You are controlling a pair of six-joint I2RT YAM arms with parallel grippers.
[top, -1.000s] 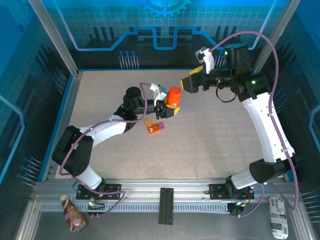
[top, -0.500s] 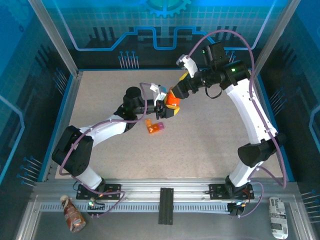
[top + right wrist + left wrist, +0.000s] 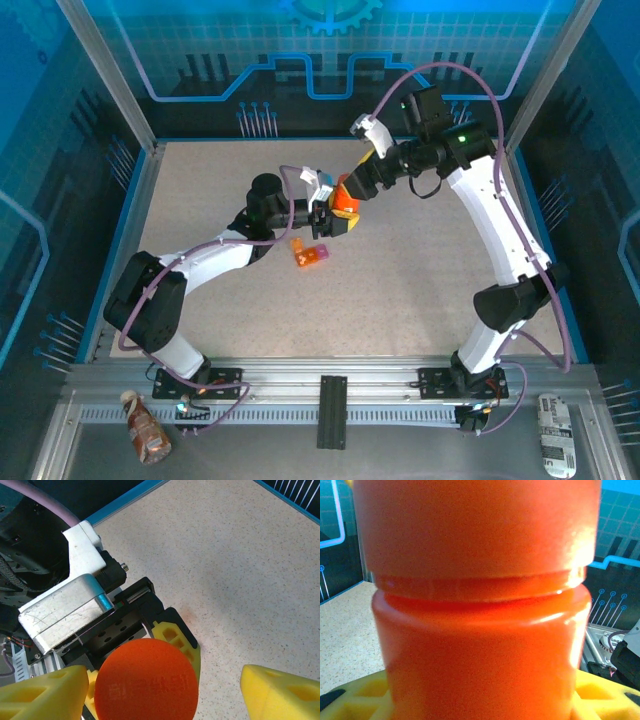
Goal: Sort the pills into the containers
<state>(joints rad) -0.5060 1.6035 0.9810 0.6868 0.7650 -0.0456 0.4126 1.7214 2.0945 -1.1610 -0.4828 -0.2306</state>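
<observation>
Clenching the orange bottle [image 3: 480,630] low down, the left pincer [image 3: 342,217] is hiding its base, while the right pincer [image 3: 165,685] is hanging spread wide astride the cap [image 3: 146,680]. The containers [image 3: 310,254] are lying just beside, on open desk [image 3: 420,280], their contents too small to make out

We see an orange bottle [image 3: 145,685], yellow fingertips [image 3: 280,690], a speckled beige table [image 3: 240,555] — and containers [image 3: 308,254] orange with one pink end.
</observation>
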